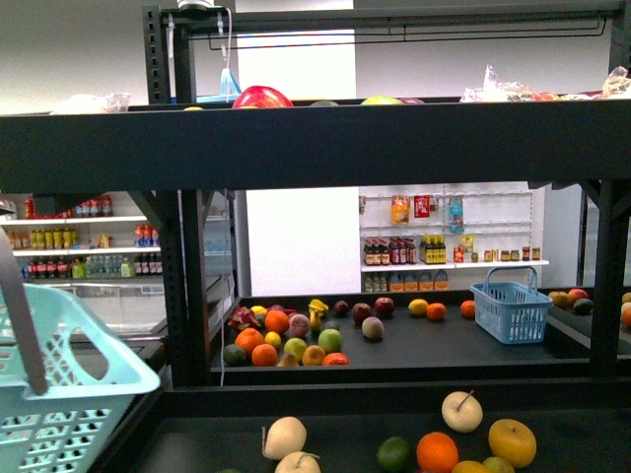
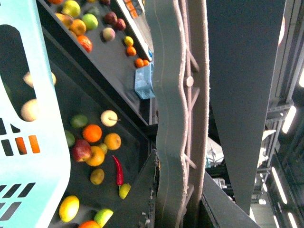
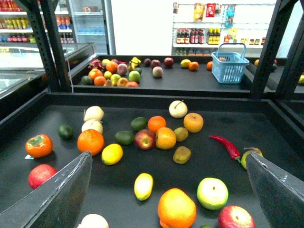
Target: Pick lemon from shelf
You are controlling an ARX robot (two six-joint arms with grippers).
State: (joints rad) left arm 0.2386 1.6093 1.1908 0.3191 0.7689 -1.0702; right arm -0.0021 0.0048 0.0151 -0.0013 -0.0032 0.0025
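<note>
The shelf (image 1: 325, 148) is a black rack with dark trays of loose fruit. In the right wrist view a round yellow lemon (image 3: 112, 154) lies on the near tray (image 3: 266, 128) beside an orange. A longer yellow lemon (image 3: 143, 185) lies nearer my right gripper (image 3: 168, 199), which is open and empty above the tray. A lemon (image 2: 69, 208) also shows in the left wrist view. My left gripper (image 2: 183, 156) is shut on the grey handle (image 1: 22, 315) of a light blue basket (image 1: 59, 394), held at the tray's left end.
Oranges, apples, pears, avocados and a red chili (image 3: 227, 145) are scattered on the near tray. A small blue basket (image 1: 511, 311) stands on the far tray with more fruit. Black uprights (image 1: 182, 286) flank the trays. White wall shelves of bottles (image 1: 449, 251) stand behind.
</note>
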